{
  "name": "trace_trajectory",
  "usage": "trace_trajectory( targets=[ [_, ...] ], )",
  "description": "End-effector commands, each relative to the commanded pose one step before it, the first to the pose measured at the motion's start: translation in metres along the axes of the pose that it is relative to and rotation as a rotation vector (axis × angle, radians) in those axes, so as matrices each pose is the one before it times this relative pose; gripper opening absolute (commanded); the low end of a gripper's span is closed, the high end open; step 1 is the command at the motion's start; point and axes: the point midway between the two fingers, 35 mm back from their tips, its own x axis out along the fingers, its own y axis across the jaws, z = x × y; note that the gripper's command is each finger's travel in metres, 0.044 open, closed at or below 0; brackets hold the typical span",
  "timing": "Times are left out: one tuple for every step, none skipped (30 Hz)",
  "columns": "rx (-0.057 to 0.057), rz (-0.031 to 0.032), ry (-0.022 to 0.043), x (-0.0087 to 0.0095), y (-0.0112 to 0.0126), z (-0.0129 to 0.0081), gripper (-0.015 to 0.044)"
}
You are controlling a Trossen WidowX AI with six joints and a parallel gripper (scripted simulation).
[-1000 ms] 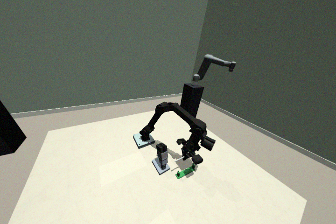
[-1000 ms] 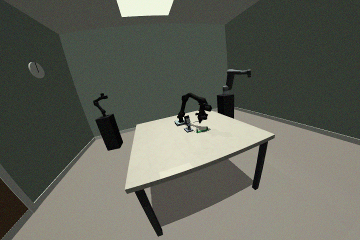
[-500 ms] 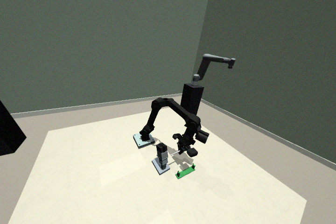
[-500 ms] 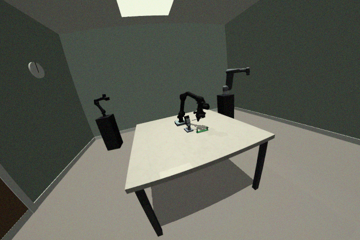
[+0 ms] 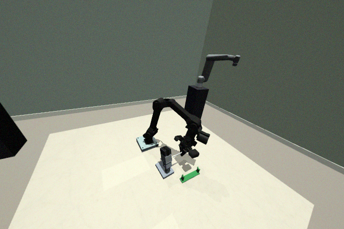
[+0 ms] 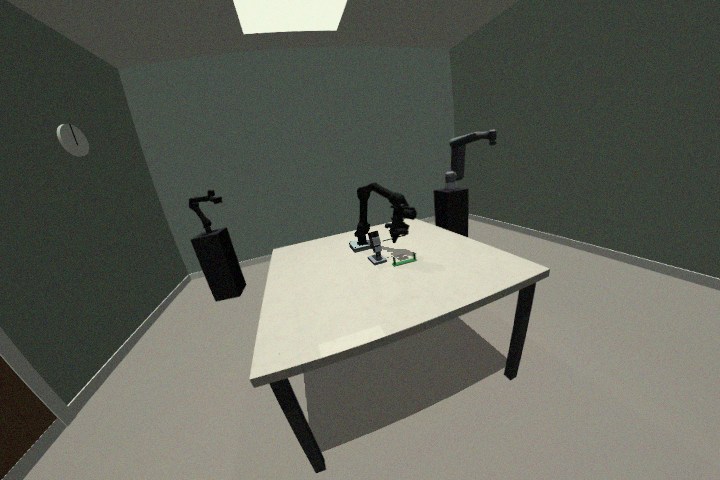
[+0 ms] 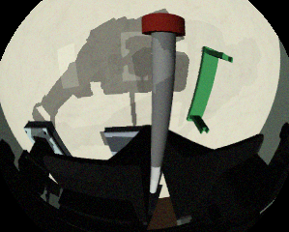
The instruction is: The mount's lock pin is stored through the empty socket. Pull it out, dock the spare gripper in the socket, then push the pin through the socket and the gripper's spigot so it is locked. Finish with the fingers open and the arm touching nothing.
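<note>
A grey lock pin (image 7: 161, 103) with a red cap (image 7: 162, 23) was clenched in the black pincer (image 7: 156, 203), jutting straight out from its fingertips. Beside the pincer stood the mount (image 5: 165, 161) with the spare gripper (image 5: 165, 151) docked upright. A green cradle (image 5: 189, 174) lay below the pincer on the pale desk (image 5: 69, 189), apart from the pin.

Black arm (image 5: 175, 106) arched high from its base, wrist angled down, gripper (image 5: 185, 150) clamped on the pin (image 7: 159, 103)
</note>
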Motion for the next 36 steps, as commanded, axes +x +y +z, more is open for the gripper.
trace_trajectory(
  targets=[
    [0.0005, 0.01067, -0.00013, 0.01575, 0.00175, 0.00437, 0.0000],
    [-0.0006, 0.00036, -0.00030, 0.00416, 0.00004, 0.00110, 0.0000],
    [-0.0006, 0.00037, -0.00029, 0.00417, 0.00009, 0.00106, 0.0000],
    [-0.0006, 0.00038, -0.00029, 0.00417, 0.00015, 0.00103, 0.0000],
    [-0.0006, 0.00038, -0.00029, 0.00415, 0.00021, 0.00099, 0.0000],
    [-0.0005, 0.00031, -0.00023, 0.00328, 0.00020, 0.00075, 0.0000],
    [-0.0003, 0.00019, -0.00014, 0.00199, 0.00014, 0.00045, 0.0000],
    [0.0006, -0.00238, -0.00006, 0.00111, 0.00010, 0.00026, 0.0000],
    [0.0009, -0.00327, -0.00009, 0.00152, 0.00014, 0.00035, 0.0000],
    [0.0008, -0.00304, -0.00009, 0.00141, 0.00015, 0.00032, 0.0000],
    [0.0003, -0.00132, -0.00145, 0.00010, -0.00040, 0.00009, 0.0000],
    [0.0000, -0.00002, 0.00001, -0.00003, -0.00002, -0.00023, 0.0000],
    [0.0000, -0.00006, 0.00004, -0.00008, -0.00005, -0.00069, 0.0000],
    [0.0000, -0.00015, 0.00002, -0.00038, -0.00008, -0.00080, 0.0000],
    [0.0000, -0.00022, 0.00003, -0.00058, -0.00012, -0.00122, 0.0000],
    [0.0000, -0.00024, 0.00003, -0.00062, -0.00012, -0.00132, 0.0000],
    [0.0000, -0.00020, 0.00003, -0.00052, -0.00010, -0.00111, 0.0000],
    [0.0000, -0.00012, 0.00002, -0.00031, -0.00006, -0.00066, 0.0000],
    [0.0000, -0.00004, 0.00001, -0.00010, -0.00002, -0.00022, 0.0000],
    [0.0000, 0.00013, 0.00006, 0.00002, 0.00000, -0.00034, 0.0000],
    [0.0001, 0.00026, 0.00012, 0.00004, 0.00000, -0.00070, 0.0000],
    [0.0001, 0.00029, 0.00014, 0.00004, 0.00000, -0.00078, 0.0000],
    [0.0000, 0.00023, 0.00011, 0.00003, 0.00000, -0.00061, 0.0000],
    [0.0000, 0.00007, 0.00002, 0.00030, 0.00006, -0.00049, 0.0000],
    [0.0000, 0.00012, 0.00004, 0.00052, 0.00010, -0.00083, 0.0000],
    [0.0000, 0.00008, 0.00003, 0.00037, 0.00007, -0.00060, 0.0000],
    [0.0000, 0.00003, 0.00001, 0.00012, 0.00002, -0.00020, 0.0000],
    [-0.0001, 0.00029, 0.00001, 0.00021, -0.00006, -0.00046, 0.0000],
    [-0.0002, 0.00058, 0.00002, 0.00042, -0.00012, -0.00094, 0.0000],
    [-0.0002, 0.00047, 0.00001, 0.00033, -0.00009, -0.00075, 0.0000],
    [-0.0001, 0.00016, 0.00000, 0.00011, -0.00003, -0.00025, 0.0000],
    [0.0000, 0.00005, -0.00001, 0.00009, 0.00001, -0.00049, 0.0000],
    [0.0000, 0.00010, -0.00001, 0.00018, 0.00002, -0.00094, 0.0000],
    [0.0000, 0.00008, -0.00001, 0.00014, 0.00002, -0.00073, 0.0000],
    [0.0000, 0.00003, 0.00000, 0.00005, 0.00001, -0.00024, 0.0000],
    [-0.0001, 0.00016, -0.00002, 0.00011, -0.00002, -0.00050, 0.0000]
  ],
)
